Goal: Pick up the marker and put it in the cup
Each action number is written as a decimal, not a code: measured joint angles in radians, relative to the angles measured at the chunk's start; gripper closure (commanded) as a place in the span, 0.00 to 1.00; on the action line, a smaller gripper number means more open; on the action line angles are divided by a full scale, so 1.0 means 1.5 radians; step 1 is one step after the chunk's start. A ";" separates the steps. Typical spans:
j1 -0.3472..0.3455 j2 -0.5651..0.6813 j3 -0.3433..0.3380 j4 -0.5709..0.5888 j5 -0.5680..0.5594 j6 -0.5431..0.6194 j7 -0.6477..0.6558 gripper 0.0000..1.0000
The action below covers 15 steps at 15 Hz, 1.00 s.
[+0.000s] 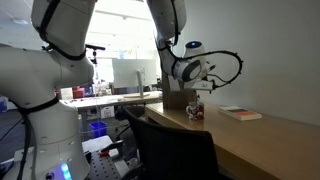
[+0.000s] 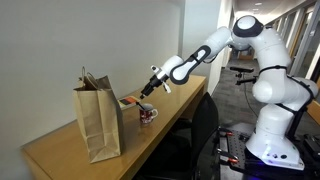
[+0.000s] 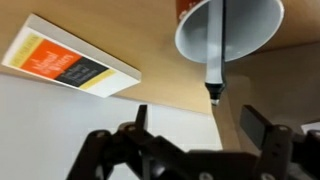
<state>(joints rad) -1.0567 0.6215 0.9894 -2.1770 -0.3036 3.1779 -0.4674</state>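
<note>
In the wrist view the cup shows its white inside and a strip of red at its rim. The marker stands in it, dark, leaning over the rim toward the camera. My gripper is open and empty, its fingers apart on either side below the marker's tip, touching nothing. In both exterior views the gripper hangs just above the red-and-white cup on the wooden table.
A brown paper bag stands next to the cup. A book with an orange and white cover lies on the table nearby. A black chair stands at the table's edge.
</note>
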 measured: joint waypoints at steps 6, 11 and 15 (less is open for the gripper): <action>0.049 -0.149 -0.071 0.001 0.063 -0.121 0.139 0.00; 0.112 -0.200 -0.121 0.025 0.140 -0.343 0.179 0.00; 0.272 -0.233 -0.284 0.080 0.248 -0.535 0.177 0.00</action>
<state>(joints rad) -0.6488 0.2713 0.5629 -2.0564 0.0686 2.3748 -0.2015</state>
